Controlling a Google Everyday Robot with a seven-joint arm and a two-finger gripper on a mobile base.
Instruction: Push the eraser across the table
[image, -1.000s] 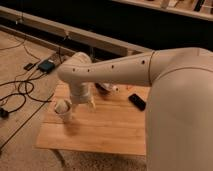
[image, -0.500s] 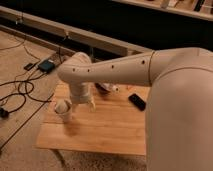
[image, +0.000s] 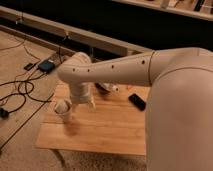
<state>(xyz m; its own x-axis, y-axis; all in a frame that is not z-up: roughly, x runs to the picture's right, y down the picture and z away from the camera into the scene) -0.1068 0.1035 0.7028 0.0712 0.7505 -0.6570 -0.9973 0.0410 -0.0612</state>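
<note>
Across the last second almost nothing shifts: the cream, smooth-shelled robot arm (image: 115, 70) holds the same bent pose over the low light bamboo table (image: 110, 131). The small flat black rectangular eraser (image: 136, 101) lies where it did, well to the right of the white rounded cup (image: 63, 107) and towards the table's far edge. I judge that the push has not begun and that the approach to the eraser is still to be made.

The gripper (image: 86, 102) hangs at the end of the downturned wrist, just to the right of the cup and a little behind it, well above the tabletop. It is partly open; it grasps nothing visible.

The tabletop is pale wood with faint plank seams, flat and fairly smooth, so a thin hard block should slide on it readily. The eraser is matte, dark and low. The cup looks light and could tip easily if brushed.
</note>
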